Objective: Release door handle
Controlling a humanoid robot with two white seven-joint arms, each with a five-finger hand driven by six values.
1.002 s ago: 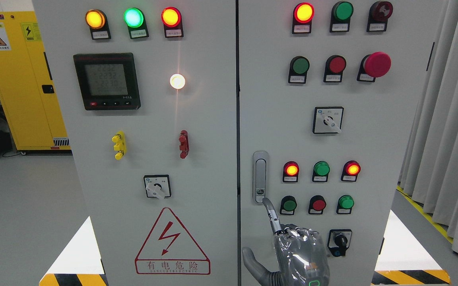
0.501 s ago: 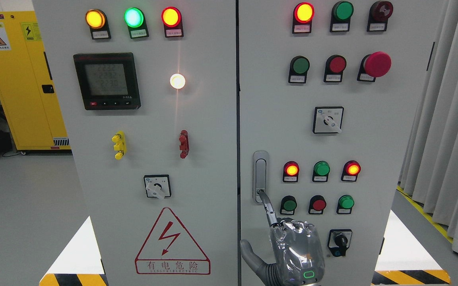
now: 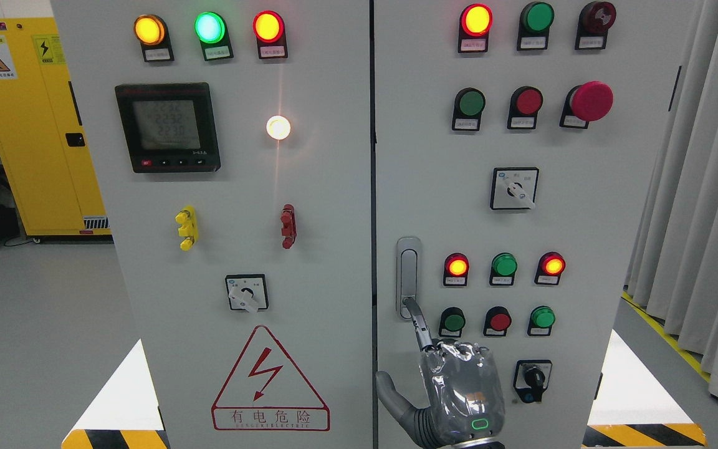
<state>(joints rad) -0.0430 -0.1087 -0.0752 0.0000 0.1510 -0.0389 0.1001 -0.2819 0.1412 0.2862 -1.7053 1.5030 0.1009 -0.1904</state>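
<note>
1 finger working: right hand (image 3: 459, 386) has its index tip on the door handle (image 3: 408, 274) lower button, other fingers curled, gripping nothing. Risk: an off-centre push slides the tip off and the latch stays locked.

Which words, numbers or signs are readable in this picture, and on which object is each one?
"有电危险": under the red lightning triangle sign on the grey cabinet's left door.
"2232", "2230": roughly, on the black digital meter; its top row is blurred.
Black lightning symbol: yellow sticker on the yellow cabinet.
Too small to read: the small button labels, selector switch plates, yellow cabinet's warning notice.
</note>
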